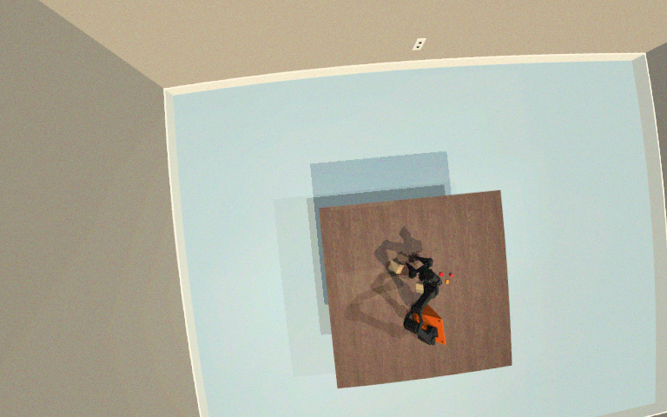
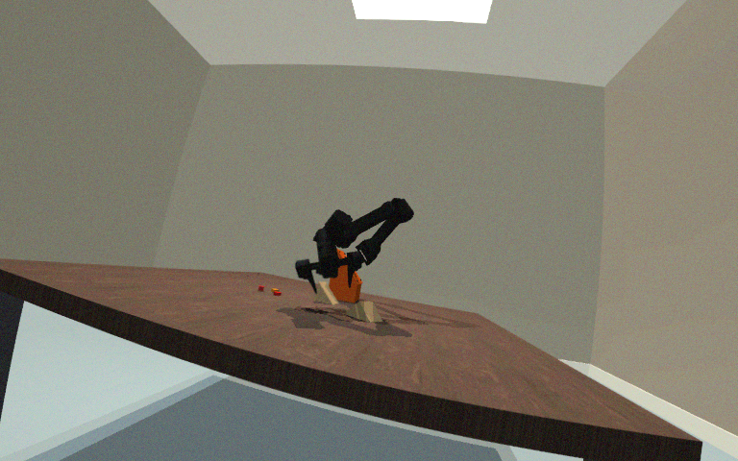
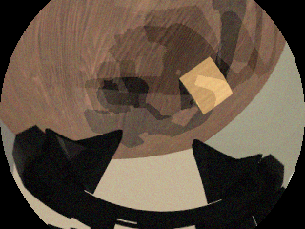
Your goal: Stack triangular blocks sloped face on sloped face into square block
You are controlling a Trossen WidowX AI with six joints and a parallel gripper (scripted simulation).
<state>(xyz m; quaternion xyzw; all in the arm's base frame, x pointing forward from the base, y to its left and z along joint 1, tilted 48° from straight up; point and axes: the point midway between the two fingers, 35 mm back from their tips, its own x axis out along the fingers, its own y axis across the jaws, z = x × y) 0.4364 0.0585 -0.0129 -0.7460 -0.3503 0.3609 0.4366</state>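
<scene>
Two tan triangular blocks lie apart on the brown table. One block (image 1: pixel 395 267) (image 2: pixel 364 311) lies farther from the arm's base, and the other block (image 1: pixel 419 287) (image 2: pixel 325 293) lies nearer the orange base (image 1: pixel 432 327). My gripper (image 1: pixel 412 262) (image 2: pixel 329 281) (image 3: pixel 158 138) is open wide and empty. It tilts outward and hovers above the table beside the farther block, beyond the nearer one. The wrist view shows one block (image 3: pixel 205 86) on the table ahead and to the right of the fingers, not between them. The second block is outside that view.
Three small red and orange pieces (image 1: pixel 446 276) (image 2: pixel 270 289) lie on the table to one side of the arm. The arm's shadows fall across the wood around the blocks. The table edges are well away from the blocks.
</scene>
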